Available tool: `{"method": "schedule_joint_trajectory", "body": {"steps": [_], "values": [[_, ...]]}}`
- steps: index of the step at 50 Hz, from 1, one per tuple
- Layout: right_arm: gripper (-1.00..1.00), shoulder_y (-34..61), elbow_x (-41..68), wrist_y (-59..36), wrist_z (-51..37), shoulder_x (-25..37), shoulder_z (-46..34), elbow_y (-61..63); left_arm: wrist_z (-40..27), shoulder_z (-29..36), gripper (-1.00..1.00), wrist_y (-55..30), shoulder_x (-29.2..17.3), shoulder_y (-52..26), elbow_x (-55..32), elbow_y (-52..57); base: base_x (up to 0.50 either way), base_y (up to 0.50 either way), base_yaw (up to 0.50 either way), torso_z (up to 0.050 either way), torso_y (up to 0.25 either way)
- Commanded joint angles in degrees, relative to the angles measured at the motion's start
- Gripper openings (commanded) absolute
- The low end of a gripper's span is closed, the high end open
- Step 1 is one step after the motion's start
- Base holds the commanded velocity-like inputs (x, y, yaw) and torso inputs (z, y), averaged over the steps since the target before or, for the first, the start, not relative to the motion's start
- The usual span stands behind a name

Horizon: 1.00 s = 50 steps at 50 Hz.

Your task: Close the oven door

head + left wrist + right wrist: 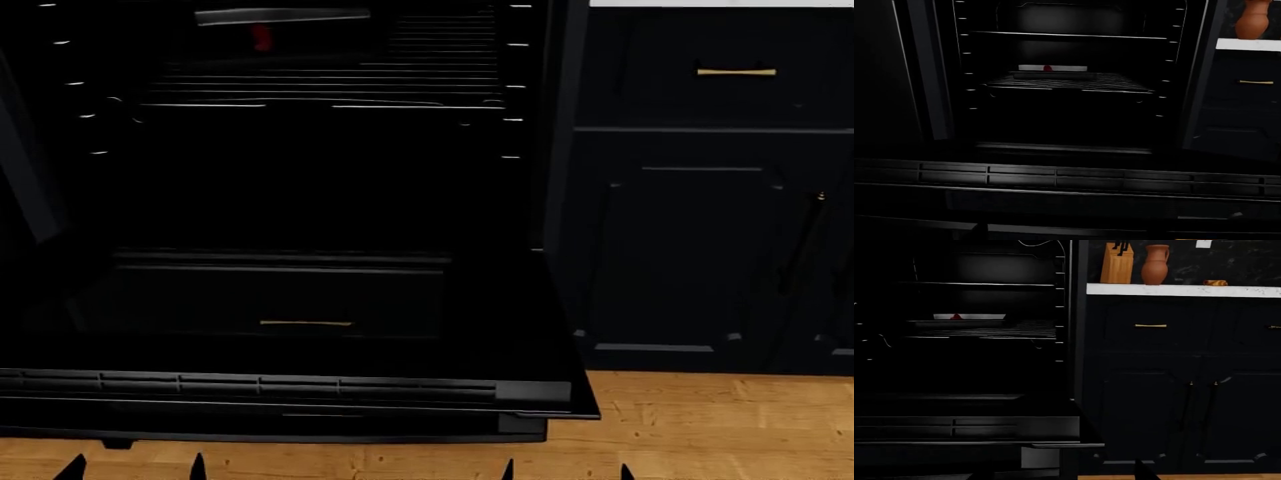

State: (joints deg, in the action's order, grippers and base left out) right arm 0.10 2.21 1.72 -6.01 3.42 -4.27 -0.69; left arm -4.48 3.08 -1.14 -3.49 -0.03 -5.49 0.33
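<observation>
One oven door (307,345) hangs fully open, lying flat and level in front of the dark oven cavity (307,180), its free edge toward the robot. One row of narrow vent slots (254,385) runs along that near edge; in the left wrist view the same row (1054,177) spans nearly the whole frame. The glossy face reflects a short brass handle (306,323) (a reflection or a drawer seen past the glass, it is hard to say which).

Inside the cavity sits one wire rack (1067,82) carrying one shallow pale tray (1053,68) with a small red item (1047,68) on it, too small to identify. A second, bare shelf rail (1067,36) crosses higher up.

To the right stand navy cabinets (1181,390) under a white countertop (1181,290). On it are one wooden knife block (1117,264), one terracotta jug (1155,265) and one small brown object (1215,283) that cannot be made out. One brass drawer handle (1150,326) is clear; another is cut off at the frame edge.

Four dark fingertip points poke up at the bottom of the head view: two for the left gripper (134,468) and two for the right gripper (566,470). Each pair stands spread well apart, holding nothing, below the door's front edge over the wooden floor (721,430). The door's bar handle cannot be clearly picked out in the darkness.
</observation>
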Motion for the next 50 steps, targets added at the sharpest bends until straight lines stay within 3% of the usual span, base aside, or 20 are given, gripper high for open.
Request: {"method": "schedule_joint_trajectory", "body": {"steps": [1,50], "values": [[1.0,-0.4,1.06,0.38,-1.26,0.91,-1.07,0.78,-1.43,1.15,1.0,-0.5,-0.93,-0.05,-0.72,0.26,0.0,0.0,0.0,-0.05,0.0],[1.0,0.51,2.2,0.93,-4.78,3.75,-4.98,-0.56,-4.42,3.83,1.0,-0.66,-3.53,-0.51,-4.68,0.06,0.0,0.0,0.0,-0.05,0.0]]}}
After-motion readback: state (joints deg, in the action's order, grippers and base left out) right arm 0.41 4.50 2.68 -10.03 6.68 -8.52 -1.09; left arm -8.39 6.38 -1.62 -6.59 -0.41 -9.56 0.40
